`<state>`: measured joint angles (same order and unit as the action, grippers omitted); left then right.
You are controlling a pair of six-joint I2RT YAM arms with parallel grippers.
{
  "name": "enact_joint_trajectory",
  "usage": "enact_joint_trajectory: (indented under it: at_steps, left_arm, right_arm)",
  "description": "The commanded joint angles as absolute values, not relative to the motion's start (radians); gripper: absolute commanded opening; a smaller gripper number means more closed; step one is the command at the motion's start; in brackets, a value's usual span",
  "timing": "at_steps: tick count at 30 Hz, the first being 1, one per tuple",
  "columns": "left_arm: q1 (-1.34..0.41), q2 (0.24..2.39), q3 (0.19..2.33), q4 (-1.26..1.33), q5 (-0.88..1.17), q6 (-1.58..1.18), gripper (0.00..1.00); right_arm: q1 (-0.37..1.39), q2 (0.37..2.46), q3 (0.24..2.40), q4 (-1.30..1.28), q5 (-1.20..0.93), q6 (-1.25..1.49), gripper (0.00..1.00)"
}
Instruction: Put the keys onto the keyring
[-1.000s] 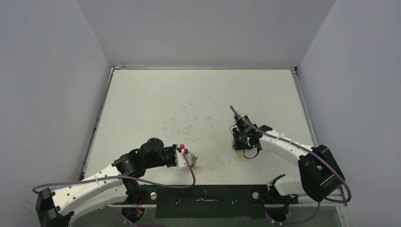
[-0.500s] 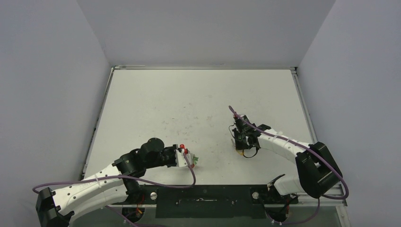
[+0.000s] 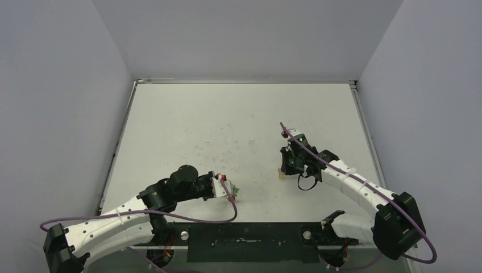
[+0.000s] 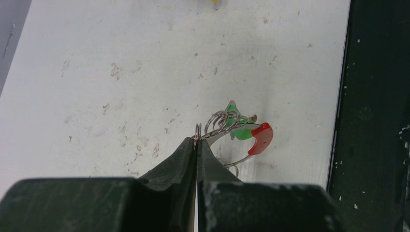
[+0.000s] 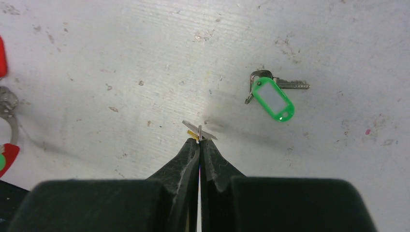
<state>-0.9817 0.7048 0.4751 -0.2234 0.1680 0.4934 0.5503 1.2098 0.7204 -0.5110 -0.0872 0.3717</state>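
My left gripper (image 4: 197, 141) is shut on the thin wire of the keyring (image 4: 227, 126), held well above the table's near edge. The keyring carries a red curved plastic piece (image 4: 261, 137), several small silver rings and a green key head (image 4: 238, 131). In the top view the left gripper (image 3: 229, 191) sits left of centre. My right gripper (image 5: 199, 137) is shut on a small yellow-headed key (image 5: 197, 132), held off the table; from above it shows as a yellow speck (image 3: 281, 175). A key with a green tag (image 5: 273, 99) lies flat on the table beyond the right gripper.
The white table (image 3: 227, 125) is scuffed and walled by grey panels. A black rail (image 3: 244, 236) runs along the near edge, close to the keyring. Purple cables (image 3: 193, 219) loop from both arms. Part of the keyring's red piece (image 5: 7, 155) shows at the right wrist view's left edge.
My right gripper closed on the yellow key and moved slightly up and away from the near edge with it. The right elbow swung outward. The left arm barely moved.
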Motion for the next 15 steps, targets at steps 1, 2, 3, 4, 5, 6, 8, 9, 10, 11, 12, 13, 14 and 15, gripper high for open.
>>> enact_joint_trajectory:
  at_steps: [1,2,3,4,5,6,8,9,10,11,12,13,14,15]
  left_arm:
    - [-0.981,0.735,0.459,-0.060,0.181,0.387,0.00]
    - [-0.981,0.746,0.450,-0.037,0.180,0.367,0.00]
    - [-0.982,0.757,0.441,-0.018,0.176,0.349,0.00]
    - [-0.982,0.765,0.431,0.024,0.171,0.330,0.00]
    - [-0.982,0.772,0.423,0.048,0.168,0.311,0.00]
    - [-0.983,0.777,0.414,0.069,0.164,0.294,0.00]
    - [-0.982,0.781,0.396,0.113,0.152,0.257,0.00]
    - [-0.982,0.780,0.385,0.133,0.145,0.238,0.00]
    - [-0.982,0.778,0.376,0.152,0.137,0.222,0.00]
    - [-0.982,0.777,0.367,0.170,0.129,0.211,0.00]
    - [-0.982,0.776,0.360,0.188,0.125,0.199,0.00]
    - [-0.982,0.777,0.352,0.200,0.123,0.193,0.00]
    - [-0.982,0.780,0.348,0.210,0.124,0.190,0.00]
    - [-0.983,0.784,0.344,0.218,0.124,0.185,0.00]
  right_arm:
    - [0.546,1.113,0.775,-0.499,-0.117,0.332,0.00]
    - [0.546,1.089,0.774,-0.493,-0.129,0.328,0.00]
    - [0.545,1.068,0.763,-0.473,-0.155,0.334,0.00]
    - [0.545,1.048,0.748,-0.440,-0.194,0.336,0.00]
    - [0.546,1.030,0.731,-0.406,-0.244,0.326,0.00]
    - [0.546,1.016,0.723,-0.384,-0.263,0.326,0.00]
    - [0.543,0.994,0.727,-0.392,-0.265,0.334,0.00]
    - [0.543,0.984,0.733,-0.406,-0.267,0.325,0.00]
    - [0.543,0.973,0.736,-0.414,-0.274,0.313,0.00]
    - [0.542,0.963,0.734,-0.414,-0.289,0.300,0.00]
    - [0.543,0.951,0.730,-0.410,-0.312,0.289,0.00]
    - [0.544,0.942,0.726,-0.400,-0.343,0.285,0.00]
    - [0.544,0.936,0.721,-0.388,-0.382,0.279,0.00]
    - [0.545,0.933,0.717,-0.376,-0.412,0.272,0.00]
